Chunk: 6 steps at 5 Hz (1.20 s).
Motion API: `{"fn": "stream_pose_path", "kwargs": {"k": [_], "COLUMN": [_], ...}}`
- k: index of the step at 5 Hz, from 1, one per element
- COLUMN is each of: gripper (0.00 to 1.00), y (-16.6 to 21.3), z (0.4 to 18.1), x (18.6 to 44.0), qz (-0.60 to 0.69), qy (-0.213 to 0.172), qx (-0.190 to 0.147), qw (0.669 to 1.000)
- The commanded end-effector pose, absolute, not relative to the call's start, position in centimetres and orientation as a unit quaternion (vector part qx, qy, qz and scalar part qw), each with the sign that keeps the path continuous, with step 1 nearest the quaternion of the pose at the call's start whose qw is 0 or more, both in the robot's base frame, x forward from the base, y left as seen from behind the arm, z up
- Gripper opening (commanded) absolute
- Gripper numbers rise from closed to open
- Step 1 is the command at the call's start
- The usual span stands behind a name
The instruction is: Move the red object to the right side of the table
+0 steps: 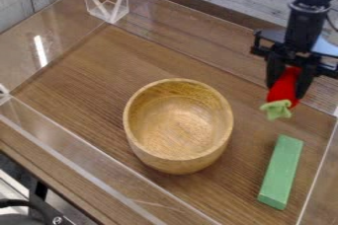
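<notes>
The red object [280, 96], a small red toy fruit with a green leafy end pointing down, hangs in my gripper [286, 79] just above the brown wood-grain table [79, 81]. The black gripper points straight down and is shut on the fruit's upper part. It is over the right side of the table, to the right of the wooden bowl and a little behind the green block.
A round wooden bowl [179, 124] stands in the middle of the table. A flat green rectangular block [280, 171] lies at the front right. Low clear acrylic walls [106, 4] border the tabletop, close on the right.
</notes>
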<state>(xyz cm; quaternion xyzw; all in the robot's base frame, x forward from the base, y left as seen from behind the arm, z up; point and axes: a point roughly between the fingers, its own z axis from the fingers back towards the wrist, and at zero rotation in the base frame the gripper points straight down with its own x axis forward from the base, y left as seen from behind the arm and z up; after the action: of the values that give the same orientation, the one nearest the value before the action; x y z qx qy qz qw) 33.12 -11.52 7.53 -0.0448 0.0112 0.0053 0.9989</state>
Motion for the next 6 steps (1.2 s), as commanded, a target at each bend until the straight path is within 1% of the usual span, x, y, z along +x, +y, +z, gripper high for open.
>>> {"fn": "stream_pose_path", "kwargs": {"k": [1, 3, 4, 6], "gripper": [0.00, 0.00, 1.00, 1.00], "y": [-12.0, -11.8, -11.6, -11.1], "z": [7.8, 5.8, 5.3, 5.1], "x": [33.0, 33.2, 33.3, 33.6], "qz": [0.018, 0.022, 0.023, 0.032], "qy": [-0.001, 0.007, 0.010, 0.008], "qx": [-0.052, -0.046, -0.042, -0.024], "qw": [0.998, 0.999, 0.999, 0.999]}}
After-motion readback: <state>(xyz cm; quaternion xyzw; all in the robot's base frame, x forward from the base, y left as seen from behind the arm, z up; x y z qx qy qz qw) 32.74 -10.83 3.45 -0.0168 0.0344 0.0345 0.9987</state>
